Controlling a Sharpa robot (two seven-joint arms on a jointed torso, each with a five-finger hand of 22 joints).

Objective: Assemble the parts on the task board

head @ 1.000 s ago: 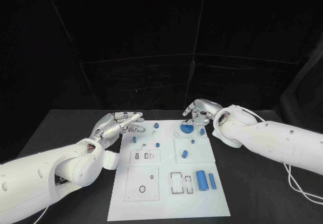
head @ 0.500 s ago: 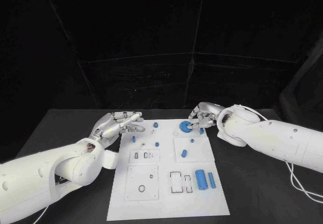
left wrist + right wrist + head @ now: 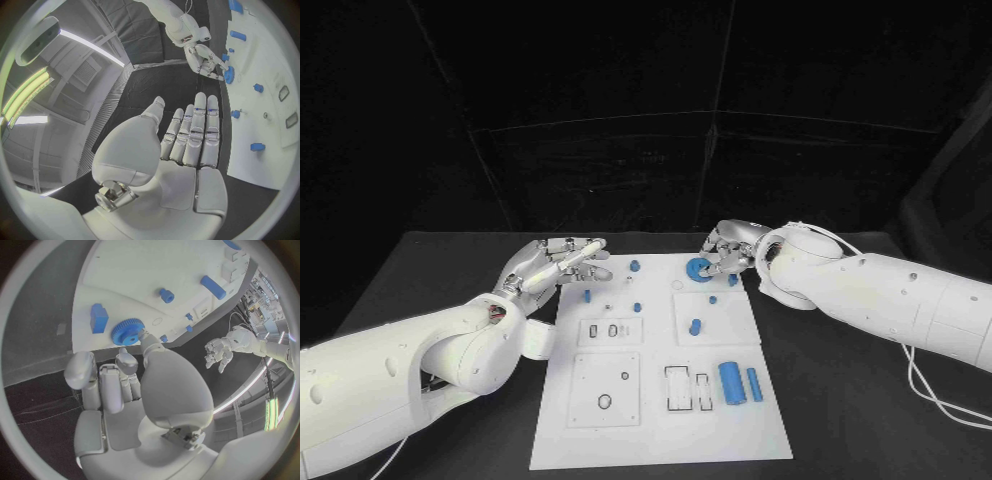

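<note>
Touching blue gear [image 3: 697,267] with right hand [image 3: 730,248] at far edge of white board [image 3: 664,370]; fingertip on gear's rim seen in right wrist view [image 3: 128,333], other fingers curled close together beside it, cannot tell if gear actually pinched. Gear lying flat on board, just under fingertips. Small blue block [image 3: 99,317] just beside gear, near right hand. Blue peg [image 3: 165,295] and longer blue bar [image 3: 214,287] further out from hand on board. Hovering left hand [image 3: 560,262] over black counter [image 3: 452,275] just off board's far left corner, fingers straight and side by side, thumb apart, holding nothing; flat palm clear in left wrist view [image 3: 187,145]. Small blue pegs [image 3: 633,267] on board just beside left hand fingertips. Two blue cylinders [image 3: 730,385] lying on board well apart from both hands, on near side. Dark oval slot [image 3: 604,404] in raised plate on board's near left, well apart from left hand.
</note>
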